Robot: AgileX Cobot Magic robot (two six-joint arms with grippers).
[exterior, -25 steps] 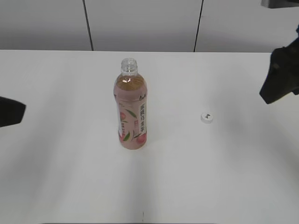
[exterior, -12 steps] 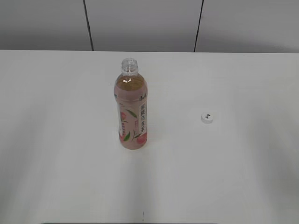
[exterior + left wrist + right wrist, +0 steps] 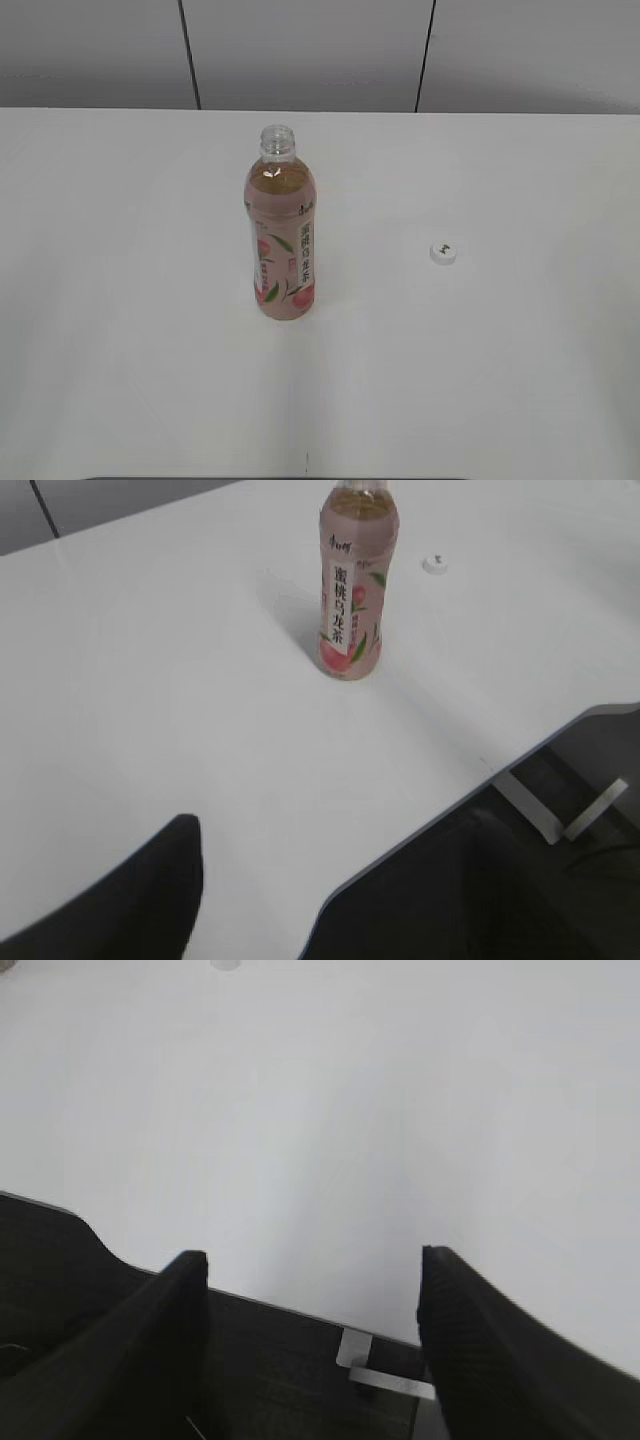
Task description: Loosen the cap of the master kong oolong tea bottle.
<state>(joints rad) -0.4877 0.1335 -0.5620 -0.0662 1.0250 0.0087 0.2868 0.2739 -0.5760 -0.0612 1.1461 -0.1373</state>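
Note:
The master kong oolong tea bottle stands upright mid-table with its neck bare. It has amber tea and a pale pink peach label. It also shows in the left wrist view. The cap, small, white and with a dark mark, lies on the table to the bottle's right, apart from it, and shows in the left wrist view. My left gripper is open and empty over the table's near edge, far from the bottle. My right gripper is open and empty at the table's edge. Neither gripper shows in the exterior view.
The white table has nothing else on it. A grey panelled wall runs behind it. The table's edge with dark floor and a metal bracket below shows in both wrist views.
Both arms have drawn back out of the exterior view, the left off the left edge and the right off the right edge. The bottle and cap have not moved.

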